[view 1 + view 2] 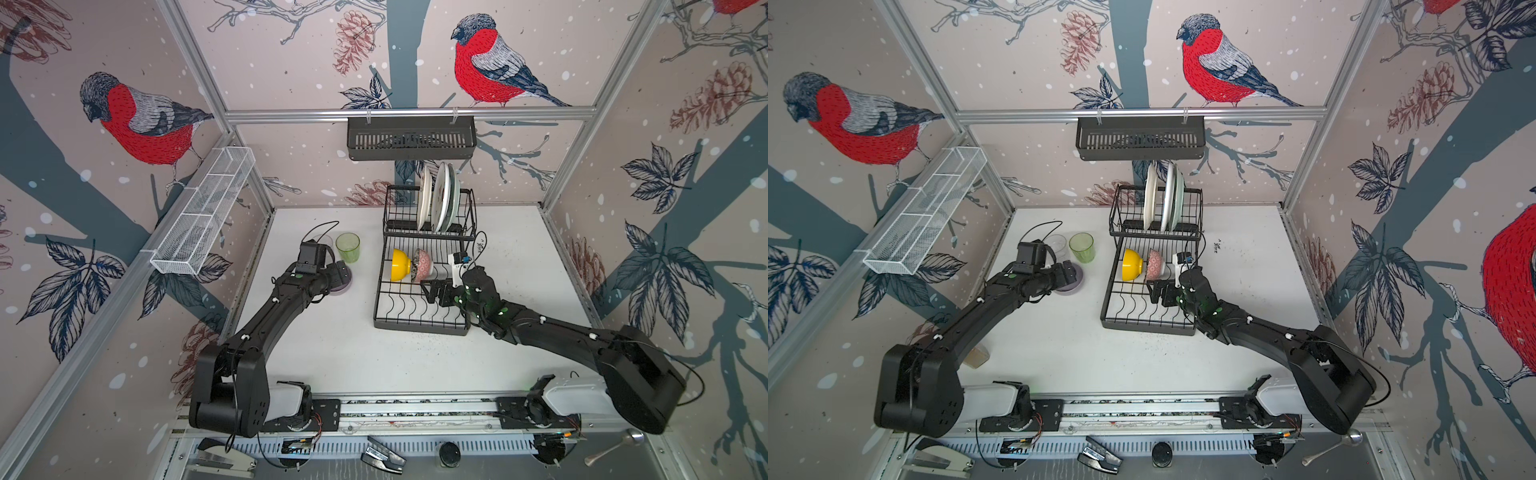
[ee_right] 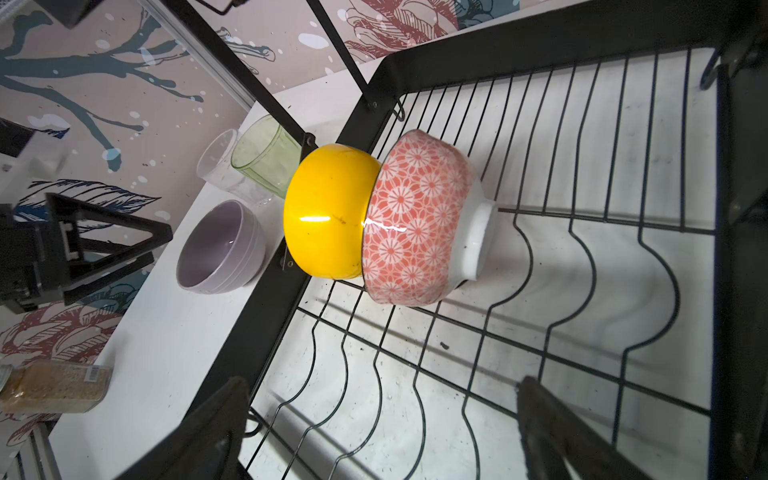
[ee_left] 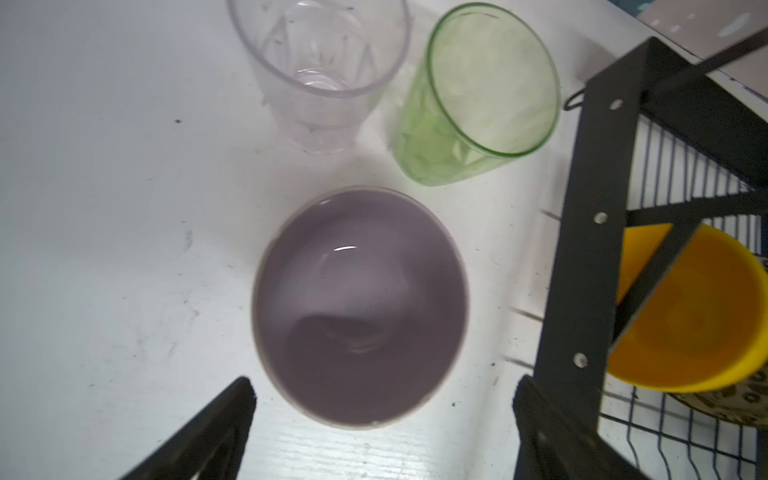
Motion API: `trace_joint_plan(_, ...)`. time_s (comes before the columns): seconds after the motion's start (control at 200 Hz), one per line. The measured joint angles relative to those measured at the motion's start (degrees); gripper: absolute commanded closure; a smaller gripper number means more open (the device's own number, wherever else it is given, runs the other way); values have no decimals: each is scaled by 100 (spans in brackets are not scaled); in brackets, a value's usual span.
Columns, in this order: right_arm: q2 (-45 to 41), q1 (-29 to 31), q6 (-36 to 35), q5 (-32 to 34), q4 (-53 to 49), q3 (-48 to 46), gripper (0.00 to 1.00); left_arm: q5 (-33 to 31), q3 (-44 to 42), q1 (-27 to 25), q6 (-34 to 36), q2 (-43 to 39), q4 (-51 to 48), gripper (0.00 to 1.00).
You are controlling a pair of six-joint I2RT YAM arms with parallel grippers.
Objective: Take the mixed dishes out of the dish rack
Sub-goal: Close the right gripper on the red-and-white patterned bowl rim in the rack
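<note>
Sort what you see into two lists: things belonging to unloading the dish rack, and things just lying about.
Belongs to the job: dish rack, yellow bowl, pink-patterned bowl, lilac bowl, clear tumbler, green tumbler, plates.
Just lying about: black slotted basket, white mesh trough, metal spoon, grain packet.

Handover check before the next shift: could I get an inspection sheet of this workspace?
Surface: white table, dark specks.
Job's things: dish rack holds yellow bowl and pink-patterned bowl on their sides, plates upright; lilac bowl, clear tumbler, green tumbler on table.
Clutter: grain packet at table edge; stapler, spoon beyond front rail.
Grippers: left gripper open over lilac bowl; right gripper open over rack, empty.
Cables: black cable loops at left wrist.
Surroundings: bird-print walls; black basket, white mesh trough hung up.
</note>
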Motion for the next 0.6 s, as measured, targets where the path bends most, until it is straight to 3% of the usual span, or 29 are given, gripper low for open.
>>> trace_joint_plan(0.6,1058,149,42,219,442,522,6,505,-852,-199,-9,-697,857,3)
